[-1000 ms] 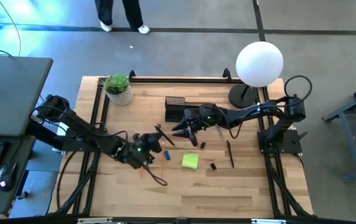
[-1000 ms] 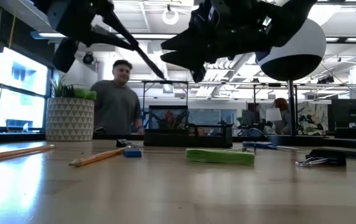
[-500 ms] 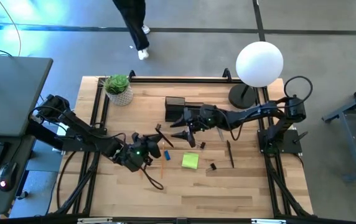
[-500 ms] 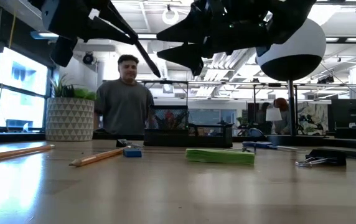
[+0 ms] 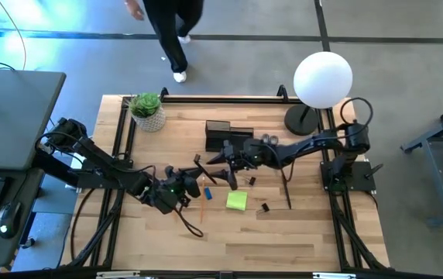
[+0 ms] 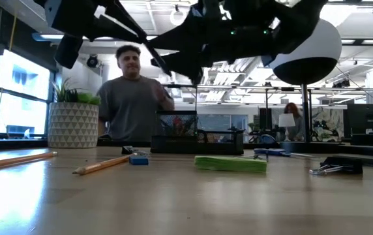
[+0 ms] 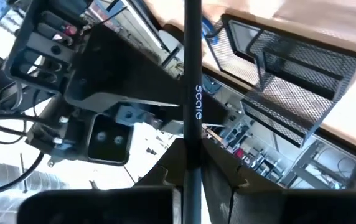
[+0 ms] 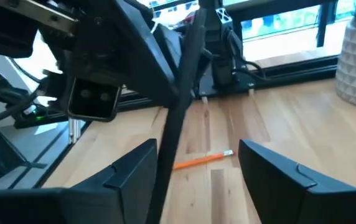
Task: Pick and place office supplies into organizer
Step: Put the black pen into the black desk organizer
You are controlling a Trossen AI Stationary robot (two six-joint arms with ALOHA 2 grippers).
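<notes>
The left gripper [image 5: 193, 172] clamps a black pen [image 7: 193, 93] printed "scale"; the right gripper [image 5: 220, 167], fingers wide apart, faces it above the table [image 5: 314, 232] near the organizer [image 5: 223, 134].

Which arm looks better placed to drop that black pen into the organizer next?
Probably the right. The left gripper holds the black pen but sits farther from the organizer. The right gripper is open with a finger on each side of the pen, and it hangs just beside the organizer.

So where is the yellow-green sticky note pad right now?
In the high view the sticky note pad lies flat on the table, centre-right, between the orange pencil and a small black binder clip.
</notes>
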